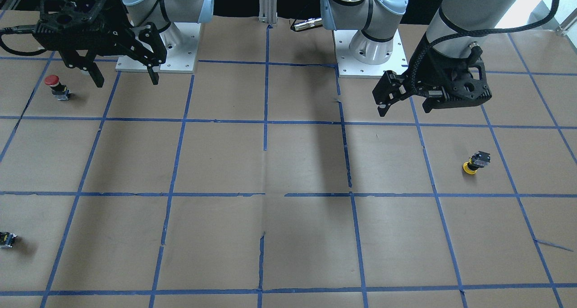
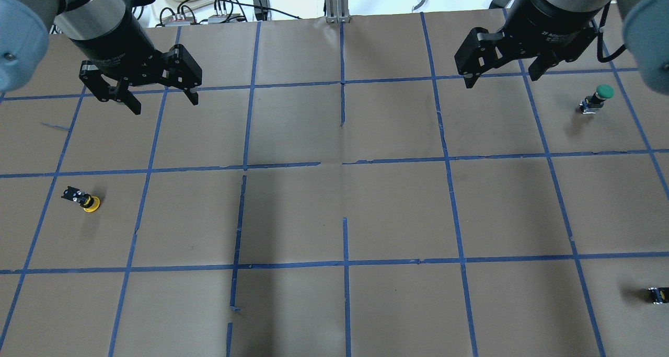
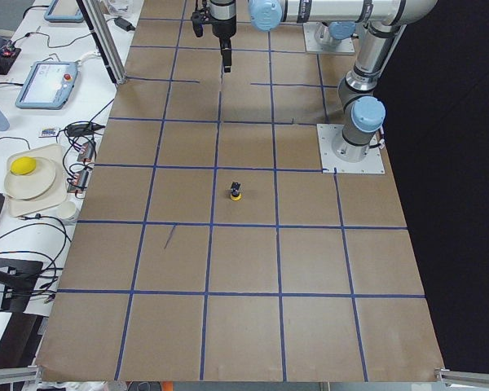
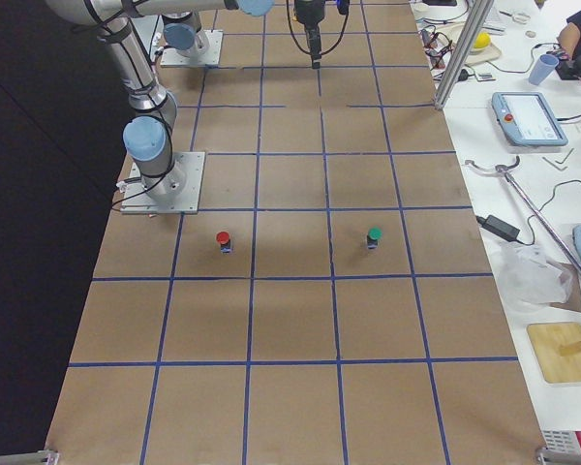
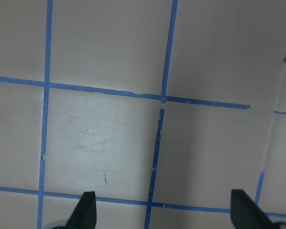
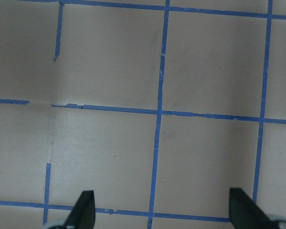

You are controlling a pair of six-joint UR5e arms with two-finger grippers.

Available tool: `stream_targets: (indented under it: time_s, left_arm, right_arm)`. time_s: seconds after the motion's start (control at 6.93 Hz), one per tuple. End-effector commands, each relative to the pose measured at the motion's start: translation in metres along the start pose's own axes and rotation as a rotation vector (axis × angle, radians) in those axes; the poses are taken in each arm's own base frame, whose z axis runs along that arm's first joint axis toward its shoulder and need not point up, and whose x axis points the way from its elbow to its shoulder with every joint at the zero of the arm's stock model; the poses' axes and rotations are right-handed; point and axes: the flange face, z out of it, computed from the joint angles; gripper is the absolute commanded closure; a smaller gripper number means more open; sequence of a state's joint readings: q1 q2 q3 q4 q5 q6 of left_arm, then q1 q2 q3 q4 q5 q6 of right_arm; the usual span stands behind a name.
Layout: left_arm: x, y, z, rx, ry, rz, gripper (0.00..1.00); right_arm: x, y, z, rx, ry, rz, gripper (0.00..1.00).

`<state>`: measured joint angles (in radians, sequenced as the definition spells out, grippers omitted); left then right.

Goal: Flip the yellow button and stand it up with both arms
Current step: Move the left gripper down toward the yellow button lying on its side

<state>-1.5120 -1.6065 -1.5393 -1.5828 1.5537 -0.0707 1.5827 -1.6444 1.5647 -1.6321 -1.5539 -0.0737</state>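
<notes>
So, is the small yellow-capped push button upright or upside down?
Upside down. The yellow-capped push button has its cap on the brown table and its black body above.

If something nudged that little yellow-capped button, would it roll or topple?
The yellow button seems to rest on its round cap, blocky body on top, so a nudge would probably tip it. On its side, the round cap might let it roll in a curve. It looks small and rigid, so likely light and apt to skid.
</notes>
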Motion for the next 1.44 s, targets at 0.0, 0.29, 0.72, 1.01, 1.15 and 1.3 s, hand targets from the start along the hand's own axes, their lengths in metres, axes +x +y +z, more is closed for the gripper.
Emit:
stream_targets:
  time_s: [0.0, 0.29, 0.72, 1.01, 1.15, 1.3]
  left_arm:
    - [-0.002, -0.001, 0.001, -0.006, -0.007, 0.004, 0.0]
    - [-0.019, -0.003, 0.011, -0.07, -0.106, 0.046, 0.01]
    - [-0.036, -0.008, 0.019, -0.085, -0.101, 0.066, 0.01]
    - [-0.112, -0.022, 0.033, -0.125, -0.055, 0.152, 0.01]
    - [-0.141, -0.028, 0.047, -0.121, -0.037, 0.191, 0.0]
    - [-0.165, -0.036, 0.068, -0.083, -0.044, 0.245, 0.01]
  right_arm:
    - [0.001, 0.0, 0.0, 0.0, 0.0, 0.001, 0.0]
    - [0.001, 0.0, 0.001, -0.003, 0.002, 0.003, 0.0]
    - [0.001, 0.007, -0.002, 0.0, 0.003, 0.003, 0.0]
    - [0.0, 0.007, -0.002, 0.003, 0.002, 0.003, 0.0]
    - [0.0, 0.008, -0.002, -0.006, 0.003, 0.003, 0.0]
    - [0.0, 0.007, -0.002, -0.005, 0.001, 0.003, 0.0]
